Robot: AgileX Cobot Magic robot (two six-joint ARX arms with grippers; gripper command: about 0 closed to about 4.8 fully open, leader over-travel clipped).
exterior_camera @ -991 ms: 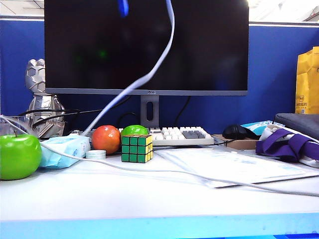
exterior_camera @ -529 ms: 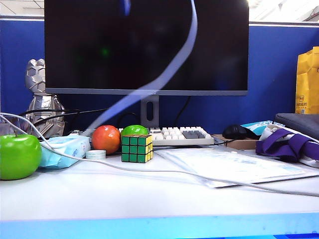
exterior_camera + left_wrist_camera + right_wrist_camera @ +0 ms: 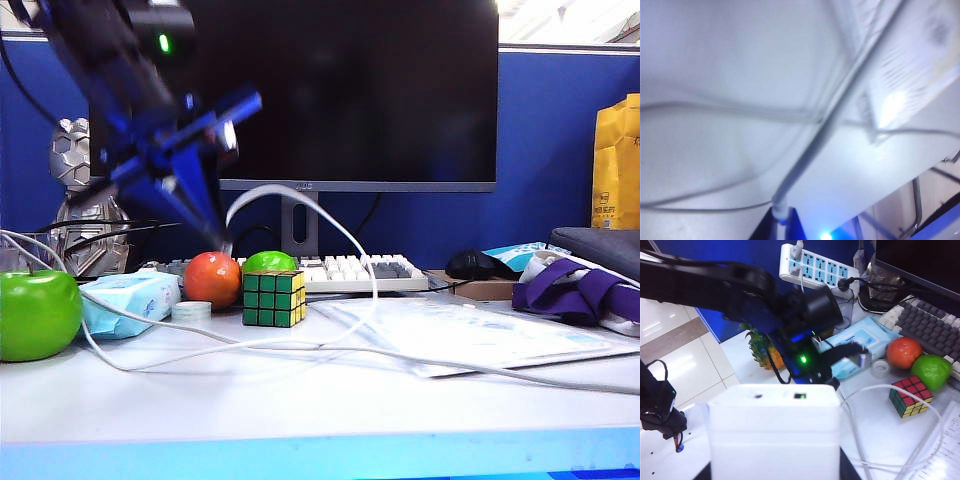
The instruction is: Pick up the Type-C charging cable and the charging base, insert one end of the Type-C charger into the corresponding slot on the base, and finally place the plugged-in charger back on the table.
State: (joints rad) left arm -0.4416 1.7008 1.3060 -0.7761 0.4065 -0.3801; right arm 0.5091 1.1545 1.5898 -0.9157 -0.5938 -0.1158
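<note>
**A:** Where was the left gripper (image 3: pixel 222 240)?

**B:** Low on the left of the exterior view, pointing down in front of the black monitor (image 3: pixel 350 90), just above the red-orange apple (image 3: pixel 212 279). Its jaws were pressed together on the long thin white Type-C charging cable (image 3: pixel 340 235). In the left wrist view the cord (image 3: pixel 830 130) ran straight out from between the blue fingertips (image 3: pixel 782 220), though that picture was blurred.

**A:** And the rest of the cable?

**B:** It rose from the gripper in an arch, dropped in front of the white keyboard (image 3: pixel 355 270), and trailed in loops over the wide white table (image 3: pixel 300 400), past the green-and-yellow Rubik's cube (image 3: pixel 274 297).

**A:** The charging base?

**B:** The small white plastic charging base (image 3: pixel 774 432) filled the foreground of the right wrist view, sitting at the right gripper (image 3: pixel 774 467), raised above the table. The fingers were hidden behind the block, so I could not tell from the pictures how the jaws stood, or whether they pinched it.

**A:** Was the right gripper in the exterior view?

**B:** No. From its wrist camera, though, you saw the left arm (image 3: pixel 740 287) ahead of the base, with the pale blue tissue pack (image 3: pixel 860 342) and a green apple (image 3: pixel 931 371) beyond.
</note>
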